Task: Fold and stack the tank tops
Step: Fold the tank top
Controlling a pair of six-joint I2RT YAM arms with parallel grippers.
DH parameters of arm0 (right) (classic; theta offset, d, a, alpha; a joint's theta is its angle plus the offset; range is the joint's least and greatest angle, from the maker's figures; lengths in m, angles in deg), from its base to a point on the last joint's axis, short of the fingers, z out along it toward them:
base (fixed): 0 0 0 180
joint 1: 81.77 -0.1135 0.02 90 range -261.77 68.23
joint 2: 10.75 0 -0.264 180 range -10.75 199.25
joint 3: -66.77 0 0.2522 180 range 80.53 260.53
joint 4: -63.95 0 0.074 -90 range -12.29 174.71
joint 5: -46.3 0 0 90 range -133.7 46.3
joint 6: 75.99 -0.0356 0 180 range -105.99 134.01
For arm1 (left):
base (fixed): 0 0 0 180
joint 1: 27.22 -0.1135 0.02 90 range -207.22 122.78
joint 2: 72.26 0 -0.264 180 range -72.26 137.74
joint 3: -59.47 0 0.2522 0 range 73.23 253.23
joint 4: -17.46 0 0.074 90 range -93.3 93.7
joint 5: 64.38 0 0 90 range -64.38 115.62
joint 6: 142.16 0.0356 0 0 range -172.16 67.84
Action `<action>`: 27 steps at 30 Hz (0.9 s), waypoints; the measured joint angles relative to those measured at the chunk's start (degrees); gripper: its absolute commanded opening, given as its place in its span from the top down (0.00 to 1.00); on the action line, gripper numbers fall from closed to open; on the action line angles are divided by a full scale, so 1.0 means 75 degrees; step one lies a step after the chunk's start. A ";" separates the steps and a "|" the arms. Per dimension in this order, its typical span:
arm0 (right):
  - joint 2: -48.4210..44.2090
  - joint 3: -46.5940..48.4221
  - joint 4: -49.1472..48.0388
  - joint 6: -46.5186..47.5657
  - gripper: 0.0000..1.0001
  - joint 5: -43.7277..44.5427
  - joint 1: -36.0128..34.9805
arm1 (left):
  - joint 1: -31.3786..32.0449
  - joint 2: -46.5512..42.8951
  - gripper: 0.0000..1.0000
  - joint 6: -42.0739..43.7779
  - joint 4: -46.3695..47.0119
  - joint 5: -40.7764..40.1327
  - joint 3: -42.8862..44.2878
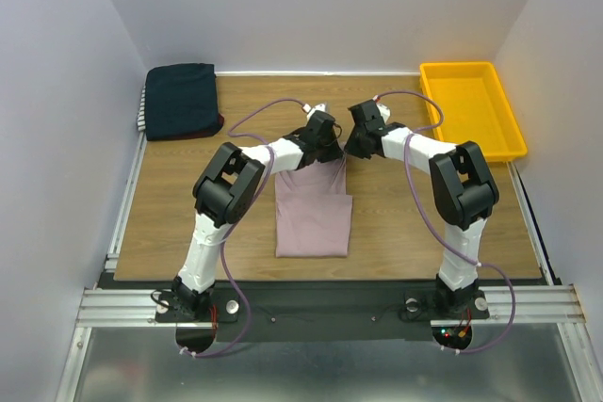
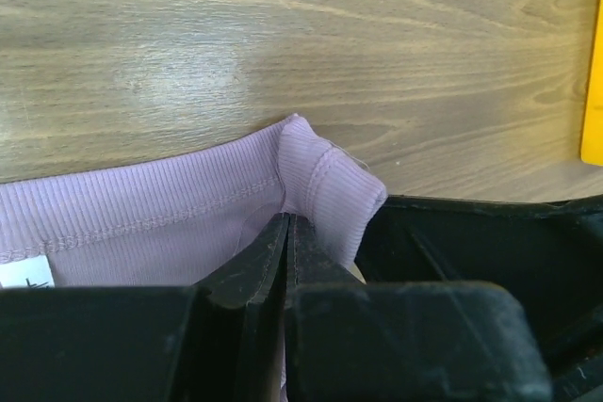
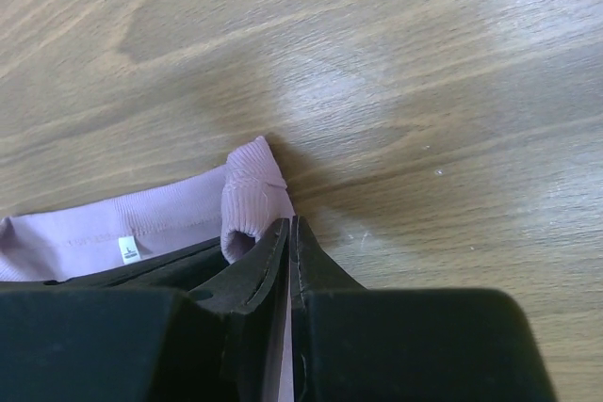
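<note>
Cloth sits pinched in both claws: my left gripper (image 2: 287,225) is closed on a ribbed pink fold, and my right gripper (image 3: 290,225) is clamped on a matching fold close beside it. The dusty-pink tank top (image 1: 314,218) lies as a long narrow strip in the middle of the wooden table (image 1: 188,200), its far end under the two wrists. To fold it well, I judge both arms should lift only slightly and travel together toward the near edge at equal height, so the far hem lands square on the near one; an uneven pace would skew it. The folded stack (image 1: 182,101), navy uppermost, lies in the far-left corner.
</note>
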 measured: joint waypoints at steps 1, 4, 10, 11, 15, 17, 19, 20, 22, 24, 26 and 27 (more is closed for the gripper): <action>0.0000 0.0000 -0.0015 -0.0017 0.91 -0.0023 0.0000 | -0.0006 0.0003 0.87 0.0000 0.0003 0.0003 0.0000; 0.0000 0.0000 -0.0044 -0.0105 0.91 -0.0087 0.0000 | -0.0050 0.0003 0.87 -0.0017 0.0006 -0.0006 0.0000; 0.0000 -0.0017 -0.0230 -0.0309 0.91 -0.0169 0.0000 | -0.0134 0.0003 0.85 -0.0032 -0.0026 -0.0079 0.0000; 0.0000 -0.0023 -0.0265 -0.0356 0.91 -0.0175 0.0000 | -0.0137 0.0003 0.84 -0.0032 -0.0032 -0.0082 0.0000; -0.0009 -0.0131 -0.0440 -0.0527 0.91 -0.0198 0.0000 | -0.0163 0.0003 0.81 -0.0020 -0.0032 -0.0093 0.0000; -0.0009 -0.0172 -0.0452 -0.0592 0.92 -0.0201 0.0000 | -0.0175 0.0003 0.79 -0.0012 -0.0032 -0.0096 0.0000; -0.0009 -0.0187 -0.0487 -0.0638 0.92 -0.0198 0.0000 | -0.0192 0.0003 0.78 -0.0003 -0.0032 -0.0134 0.0000; -0.0009 -0.0207 -0.0533 -0.0664 0.92 -0.0198 0.0000 | -0.0216 0.0003 0.77 0.0000 -0.0032 -0.0163 0.0000; -0.0015 -0.0280 -0.0600 -0.0726 0.92 -0.0187 0.0000 | -0.0254 0.0003 0.76 0.0003 -0.0032 -0.0230 0.0000; -0.0026 -0.0353 -0.0629 -0.0755 0.92 -0.0172 0.0000 | -0.0303 -0.0003 0.76 0.0000 -0.0035 -0.0341 -0.0003; -0.0055 -0.0411 -0.0635 -0.0781 0.92 -0.0163 0.0000 | -0.0376 -0.0017 0.76 0.0003 -0.0047 -0.0420 -0.0003; -0.0087 -0.0455 -0.0650 -0.0787 0.92 -0.0157 0.0000 | -0.0417 -0.0029 0.76 0.0003 -0.0050 -0.0452 -0.0006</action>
